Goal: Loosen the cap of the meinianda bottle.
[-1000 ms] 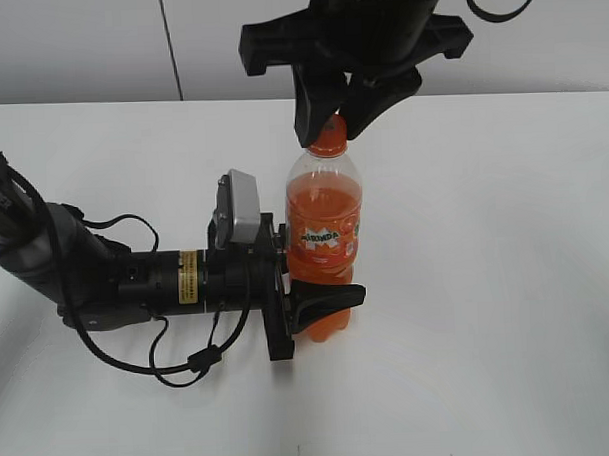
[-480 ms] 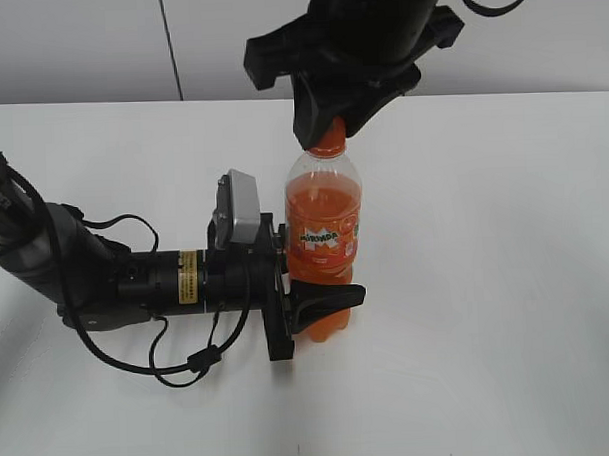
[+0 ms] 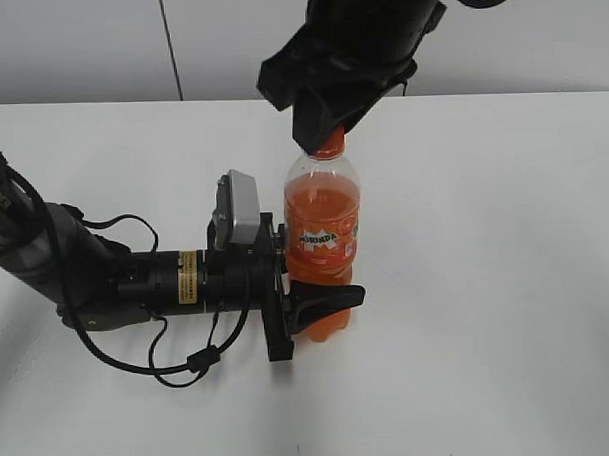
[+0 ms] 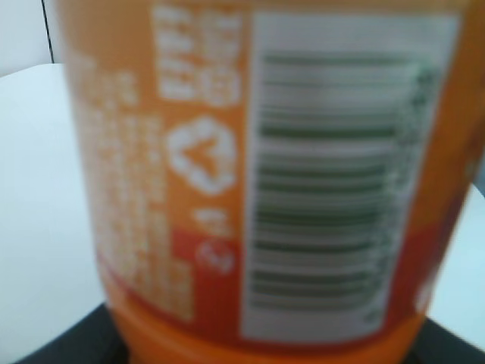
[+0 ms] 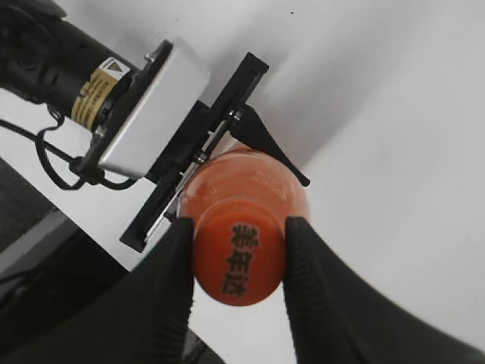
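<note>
Right end effector clamped on cap, mostly hiding it in exterior view; left end effector clamps Mirinda bottle low, label blurred.

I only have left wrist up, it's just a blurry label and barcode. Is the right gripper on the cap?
Observer: Yes. In the right wrist view the right gripper is shut on the cap, one finger against each side.
Operator: Bottle upright?
Observer: Yes, the exterior view shows the meinianda bottle standing upright on the white table.
Operator: Where's my left gripper on it?
Observer: The left gripper clamps the lower body, below the label band, coming in level from the left.
</note>
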You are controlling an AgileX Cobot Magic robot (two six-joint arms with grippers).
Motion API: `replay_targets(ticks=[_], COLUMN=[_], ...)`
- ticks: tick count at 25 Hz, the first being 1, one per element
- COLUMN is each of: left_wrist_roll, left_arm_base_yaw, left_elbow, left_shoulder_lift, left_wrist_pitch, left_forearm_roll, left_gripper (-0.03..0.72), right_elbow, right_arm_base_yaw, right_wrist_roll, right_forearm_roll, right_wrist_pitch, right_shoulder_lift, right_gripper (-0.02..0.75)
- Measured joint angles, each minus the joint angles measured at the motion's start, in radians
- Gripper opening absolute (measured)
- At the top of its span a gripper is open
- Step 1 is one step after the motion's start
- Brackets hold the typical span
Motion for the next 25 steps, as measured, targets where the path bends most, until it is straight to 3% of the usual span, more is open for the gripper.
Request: replay_targets(ticks=[15, 25], left_wrist_roll=[0.020, 0.026], left_arm_base_yaw=[0.001, 0.001], left_elbow=[0.000, 0.000], left_shoulder_lift=[0.001, 0.001], left_wrist_pitch=[-0.008, -0.008], left_forearm_roll=[0.014, 0.017], left_gripper=[0.389, 0.389], right_elbow=[0.000, 0.000], right_arm_base_yaw=[-0.005, -0.005], right_wrist_roll=[-0.736, -1.088], right_forearm_roll=[0.073, 0.080], right_wrist_pitch=[0.005, 0.010], right_shoulder_lift=[-0.003, -0.004], right_gripper=[0.271, 0.271])
